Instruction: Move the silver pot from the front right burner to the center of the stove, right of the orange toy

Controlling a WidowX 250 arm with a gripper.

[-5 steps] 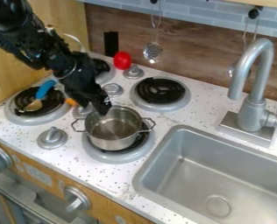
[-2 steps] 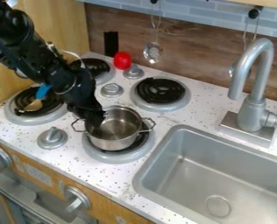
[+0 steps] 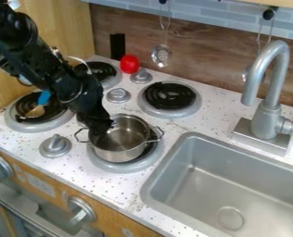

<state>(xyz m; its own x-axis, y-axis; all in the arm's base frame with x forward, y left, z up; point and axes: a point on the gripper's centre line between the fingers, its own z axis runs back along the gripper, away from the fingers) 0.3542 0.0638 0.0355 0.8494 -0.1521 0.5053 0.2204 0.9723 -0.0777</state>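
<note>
Gripper [image 3: 98,128] at left rim of metal pot [image 3: 118,152], can't tell if jaws are apart or clamped; pot upright on front burner [image 3: 131,167] beside sink [image 3: 226,192]. Risk: sideways push or one-sided lift could tip pot or slide it off burner

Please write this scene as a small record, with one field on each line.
Gripper: black, lowered at the left edge of the pot; a grip on the rim cannot be told
Pot: steel, two side handles, open top, upright
Under pot: coil burner
Left front burner: bears a blue-handled utensil
Near back wall: red rounded object, beside a stove knob
Hanging: perforated ladle
Right side: steel sink with faucet
</note>
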